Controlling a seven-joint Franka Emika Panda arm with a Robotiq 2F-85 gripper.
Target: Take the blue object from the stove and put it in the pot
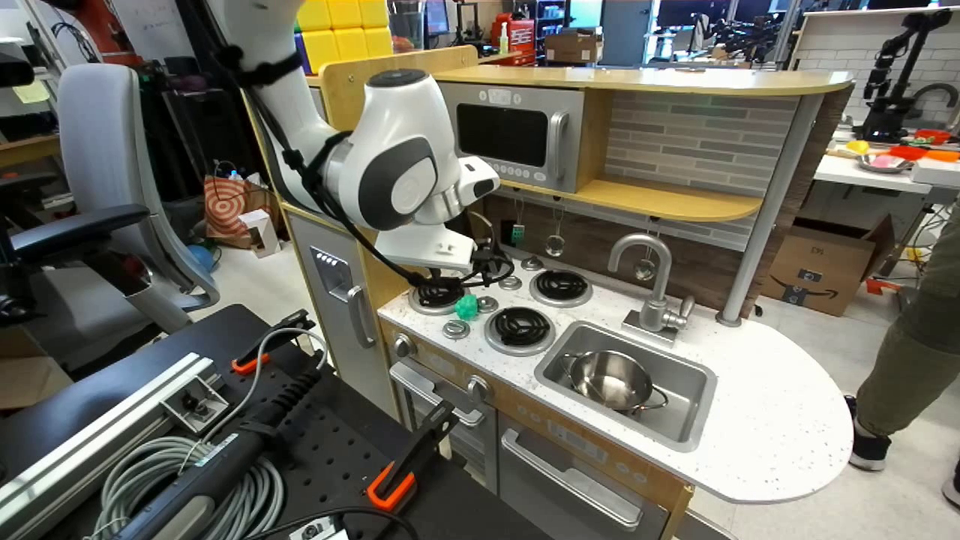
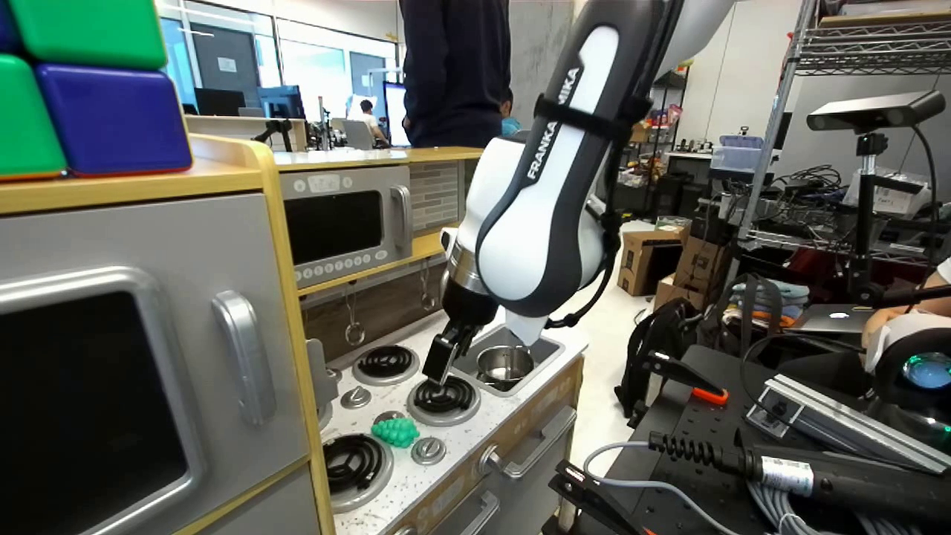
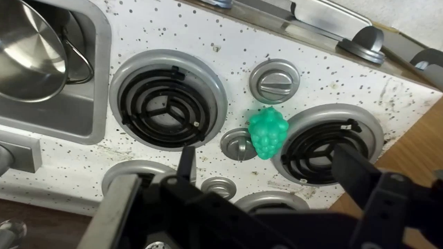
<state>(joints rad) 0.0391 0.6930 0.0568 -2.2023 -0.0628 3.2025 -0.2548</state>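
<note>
The blue object (image 3: 268, 133), a teal-green bunch shaped like grapes, lies on the white stove (image 3: 238, 98). It sits between two knobs and a burner, overlapping one knob's edge. It also shows in both exterior views (image 1: 466, 307) (image 2: 396, 432). The shiny steel pot (image 1: 611, 379) stands in the sink, partly cut off in the wrist view (image 3: 31, 58). My gripper (image 3: 262, 148) is open and empty, its fingers spread wide above the stove, with the blue object below and between them in that view. In an exterior view the gripper (image 2: 444, 360) hovers over a burner next to the sink.
The metal sink (image 1: 694, 405) has a tall faucet (image 1: 654, 285) behind it. A microwave (image 1: 517, 127) and shelf (image 1: 675, 201) overhang the back, with utensils (image 1: 555, 244) hanging below. A grey cabinet (image 2: 148, 223) rises beside the stove. A black table (image 1: 322, 457) stands in front.
</note>
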